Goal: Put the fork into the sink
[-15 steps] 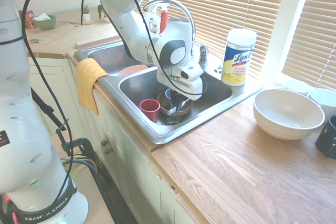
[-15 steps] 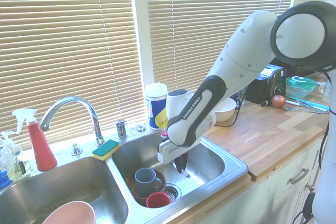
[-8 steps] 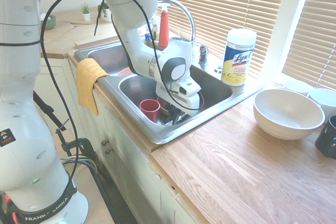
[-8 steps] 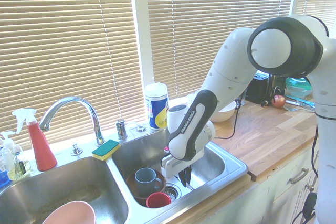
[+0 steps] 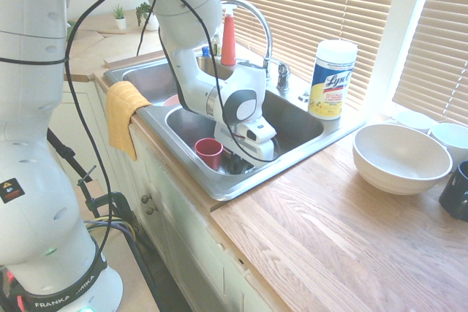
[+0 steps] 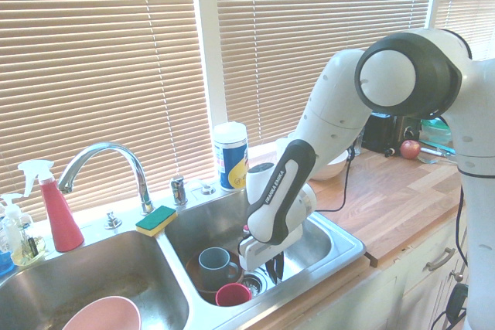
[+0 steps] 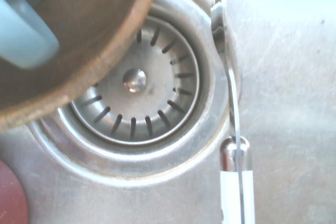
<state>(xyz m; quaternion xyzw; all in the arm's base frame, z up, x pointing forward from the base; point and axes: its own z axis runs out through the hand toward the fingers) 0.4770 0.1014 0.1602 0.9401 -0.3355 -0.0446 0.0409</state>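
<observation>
Jaws [image 6: 274, 268]: closed on the fork [image 7: 236, 187], low inside the right-hand basin as the second exterior view shows it. Arm [image 6: 325, 121]: we see it reaching down over the sink's front edge. Blinds [image 6: 100, 59]: lowered behind the sink. Surface [image 5: 329, 239]: wood, around the sink [image 6: 340, 256], which we note as double-basin steel.

White bowl [image 5: 398, 169]: we find it on the surface, beside the sink. Pink bowl [image 6: 104, 316]: in the other basin. Towel [image 5: 126, 118]: yellow, draped over the front edge. Faucet [image 6: 141, 175]: curved, at the back rim. Wipes tub [image 5: 334, 82]: upright at the sink's back corner. Spray bottle [image 6: 60, 218]: red, white trigger, behind the pink bowl's basin.

Brown bowl [image 7: 113, 51]: in the basin with the fork, partly over the drain [image 7: 134, 80]. Blue mug [image 6: 215, 268]: inside the brown bowl. Red cup [image 5: 209, 153]: just beside that bowl. Sponge [image 6: 156, 220]: green over yellow, on the rim between the basins.

Fork: we see its white handle and metal neck near the drain; we cannot tell whether it touches the steel.
</observation>
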